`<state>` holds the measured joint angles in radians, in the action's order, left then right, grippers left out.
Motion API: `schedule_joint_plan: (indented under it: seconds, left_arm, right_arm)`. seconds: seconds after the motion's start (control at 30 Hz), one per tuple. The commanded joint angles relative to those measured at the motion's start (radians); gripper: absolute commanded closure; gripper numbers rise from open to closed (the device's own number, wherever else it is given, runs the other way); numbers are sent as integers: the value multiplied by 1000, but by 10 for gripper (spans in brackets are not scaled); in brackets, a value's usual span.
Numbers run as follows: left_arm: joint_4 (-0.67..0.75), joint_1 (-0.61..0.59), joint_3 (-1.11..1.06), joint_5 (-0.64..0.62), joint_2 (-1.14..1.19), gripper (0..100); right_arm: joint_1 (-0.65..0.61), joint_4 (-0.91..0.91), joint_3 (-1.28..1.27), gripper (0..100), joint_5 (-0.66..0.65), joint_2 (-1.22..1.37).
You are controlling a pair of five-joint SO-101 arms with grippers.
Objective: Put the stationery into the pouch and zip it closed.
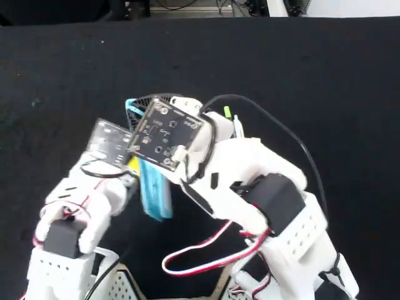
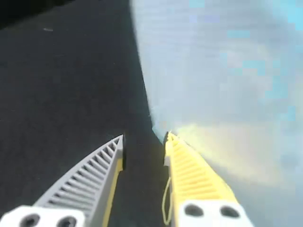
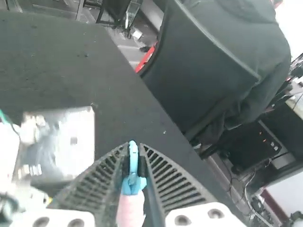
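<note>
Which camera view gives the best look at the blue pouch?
The left wrist view: the pouch spreads its pale blue side broad beside the left gripper, jaws open. The high view shows a blue strip of it between the arms; the right wrist view, a blue part clamped by the right gripper.

I see a black table (image 1: 325,69), white arms (image 1: 250,162) and a red-and-white cable (image 1: 206,250). The pouch (image 1: 155,194) is pale blue. The left gripper (image 2: 144,139) has one grey ribbed finger (image 2: 90,175) and one yellow. The right gripper (image 3: 134,147) is dark and ribbed.
</note>
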<state>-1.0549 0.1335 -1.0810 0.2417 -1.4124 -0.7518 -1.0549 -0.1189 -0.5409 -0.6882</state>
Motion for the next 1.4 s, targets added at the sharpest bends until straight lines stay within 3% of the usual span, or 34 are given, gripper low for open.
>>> schedule_joint_plan:
  seconds: [0.0, 0.17, 0.43, 0.7, 0.97, 1.37]
  left_arm:
    - [6, 71, -27, -34, -8, 848]
    - [5, -7, -33, -38, -8, 848]
    - [-37, -16, -33, -107, -8, 848]
    - [11, -8, -101, -132, -8, 848]
    - [-17, -67, -61, -135, -9, 848]
    - [-176, -315, 214, -133, -9, 847]
  right_arm:
    - [-6, 54, -21, 987, -6, 2]
    - [-6, 60, -24, 987, -6, 1]
    - [-11, 68, -27, 987, -6, 7]
    - [-91, 259, -214, 987, 2, -1]
    - [-104, -17, -260, 988, 5, -251]
    - [-207, -38, -415, 988, 64, -472]
